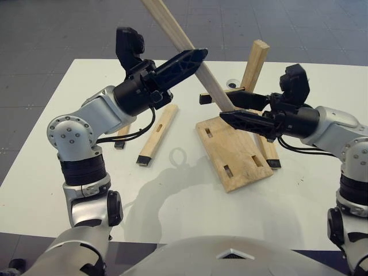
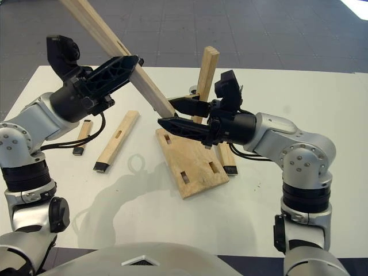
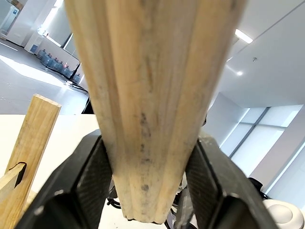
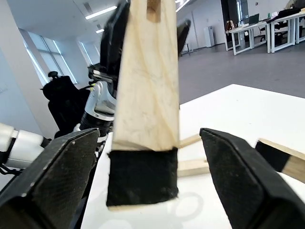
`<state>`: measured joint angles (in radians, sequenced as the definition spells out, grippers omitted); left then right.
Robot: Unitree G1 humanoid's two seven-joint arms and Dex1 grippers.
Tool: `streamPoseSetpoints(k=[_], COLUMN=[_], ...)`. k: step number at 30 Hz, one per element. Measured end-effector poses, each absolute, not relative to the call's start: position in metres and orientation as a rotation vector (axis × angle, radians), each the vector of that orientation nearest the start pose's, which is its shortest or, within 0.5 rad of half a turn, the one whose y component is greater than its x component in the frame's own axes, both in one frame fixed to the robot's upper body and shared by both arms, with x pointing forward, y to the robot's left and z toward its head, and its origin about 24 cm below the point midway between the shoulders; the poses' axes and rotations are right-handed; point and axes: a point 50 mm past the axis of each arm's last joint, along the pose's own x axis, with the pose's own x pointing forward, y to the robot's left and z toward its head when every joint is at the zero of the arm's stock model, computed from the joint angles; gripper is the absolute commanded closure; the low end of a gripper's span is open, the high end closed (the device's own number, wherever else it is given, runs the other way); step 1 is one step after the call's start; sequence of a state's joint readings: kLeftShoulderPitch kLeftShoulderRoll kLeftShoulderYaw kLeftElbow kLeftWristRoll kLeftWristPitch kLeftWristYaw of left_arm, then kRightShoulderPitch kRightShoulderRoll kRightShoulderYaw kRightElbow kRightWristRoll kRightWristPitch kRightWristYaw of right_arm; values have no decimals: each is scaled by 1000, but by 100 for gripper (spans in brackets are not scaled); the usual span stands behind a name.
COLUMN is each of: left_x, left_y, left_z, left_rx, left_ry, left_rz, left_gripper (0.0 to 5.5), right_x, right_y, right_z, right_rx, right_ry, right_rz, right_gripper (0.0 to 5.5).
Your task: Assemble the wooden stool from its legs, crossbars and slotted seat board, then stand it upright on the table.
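My left gripper (image 1: 195,57) is shut on a long wooden leg (image 1: 172,26) that slants down from the upper left, and its fingers (image 3: 81,186) press against the leg's sides. The leg's black-capped lower end (image 4: 142,176) sits just above the back edge of the slotted seat board (image 1: 233,152). My right gripper (image 2: 167,112) stands open around that end, with gaps on both sides. The board lies tilted on the table. A second leg (image 1: 254,63) stands upright in the board's back right slot, with a short crossbar (image 1: 221,92) sticking out of it.
A loose leg (image 1: 158,133) and a short crossbar (image 1: 122,138) lie on the white table (image 1: 46,149) to the left of the board. Another leg (image 1: 269,152) lies under the board's right edge. The table's front is bare.
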<state>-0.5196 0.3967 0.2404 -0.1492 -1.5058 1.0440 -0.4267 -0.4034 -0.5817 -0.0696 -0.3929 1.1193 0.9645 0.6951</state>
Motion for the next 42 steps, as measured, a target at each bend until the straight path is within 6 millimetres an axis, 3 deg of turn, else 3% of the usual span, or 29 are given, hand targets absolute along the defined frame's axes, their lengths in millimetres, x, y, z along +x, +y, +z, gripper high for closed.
streamPoseSetpoints(k=[4, 6, 9, 12, 15, 22, 27, 31, 37, 42], left_x=[276, 278, 282, 282, 273, 270, 268, 270, 275, 285], left_y=[169, 175, 184, 186, 185, 188, 159, 155, 152, 149], left_z=[217, 224, 228, 223, 201, 172, 119, 90, 74, 76], left_rx=[-791, -772, -707, -593, -508, -420, -389, -374, -407, -402], left_ry=[34, 5, -25, -23, 25, 34, 97, 99, 68, 47], left_rz=[-1160, -1148, -1105, -1091, -1111, -1034, -1005, -929, -924, -962], left_gripper=[340, 340, 340, 341, 341, 341, 341, 341, 341, 341], right_x=[239, 238, 241, 242, 239, 239, 241, 242, 240, 238], right_y=[-176, -184, -188, -191, -195, -202, -208, -213, -213, -212], right_z=[162, 156, 127, 108, 92, 86, 83, 78, 75, 72], right_rx=[134, 54, -132, -248, -302, -356, -392, -407, -411, -414], right_ry=[339, 363, 482, 539, 591, 608, 618, 629, 630, 639], right_rz=[1177, 1152, 1078, 1037, 1015, 994, 949, 924, 928, 935], right_gripper=[165, 165, 165, 165, 165, 165, 165, 165, 165, 165])
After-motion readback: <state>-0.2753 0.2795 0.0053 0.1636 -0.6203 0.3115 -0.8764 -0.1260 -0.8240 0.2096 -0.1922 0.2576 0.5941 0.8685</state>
